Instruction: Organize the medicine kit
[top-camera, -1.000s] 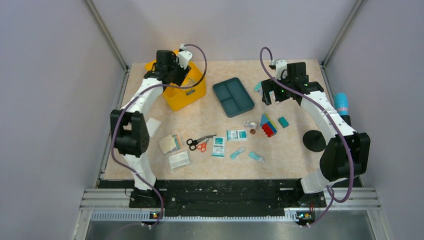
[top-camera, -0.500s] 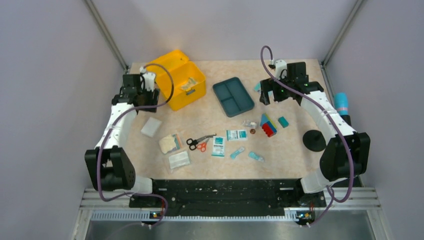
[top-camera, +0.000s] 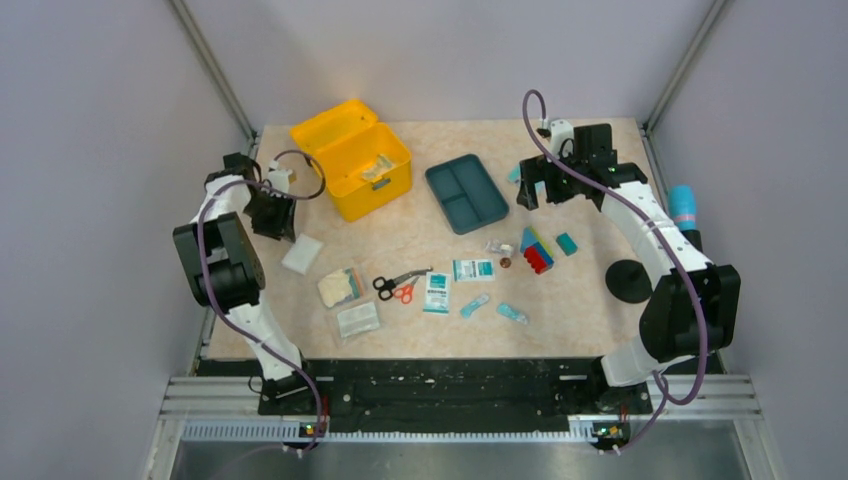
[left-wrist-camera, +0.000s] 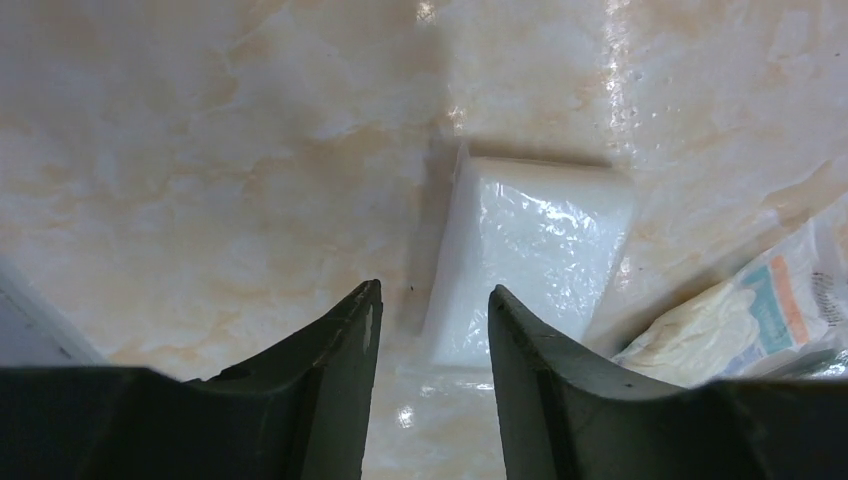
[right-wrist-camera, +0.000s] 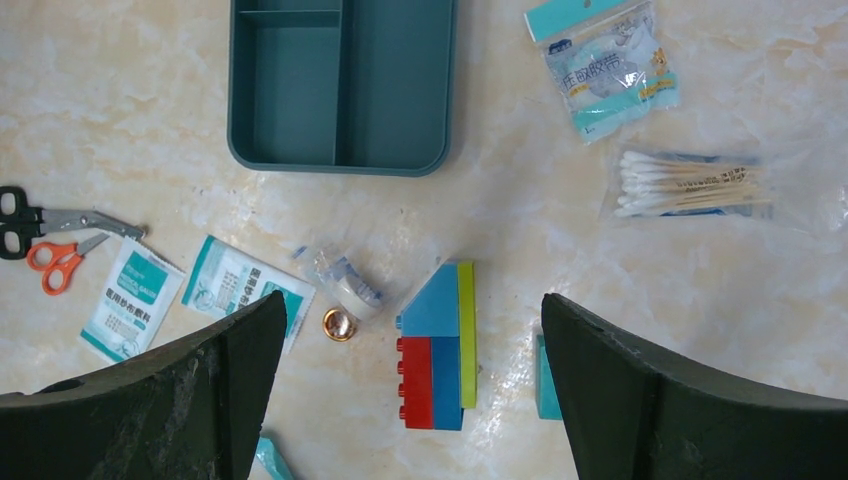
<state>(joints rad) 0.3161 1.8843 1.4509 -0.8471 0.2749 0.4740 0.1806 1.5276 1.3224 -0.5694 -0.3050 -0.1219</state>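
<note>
Yellow plastic medicine kit (top-camera: 372, 193) open for loading; left gripper (left-wrist-camera: 432, 296) parted over white plastic pouch (left-wrist-camera: 535, 250); right gripper (right-wrist-camera: 412, 302) spread, empty.

Marbled table (top-camera: 580, 300) carries medicine kit (top-camera: 352, 158), teal tray (top-camera: 467, 193), scissors (top-camera: 398, 286); blocks (top-camera: 537, 252).

brightly and evenly lit from overhead, with only soft, short shadows on the surface (top-camera: 580, 290). streaked with white glare in the left wrist view, around and on the clear-wrapped white packet (left-wrist-camera: 530, 250). near-black and slightly soft on the left claw (left-wrist-camera: 435, 295). crisp throughout in the right wrist view.
</note>
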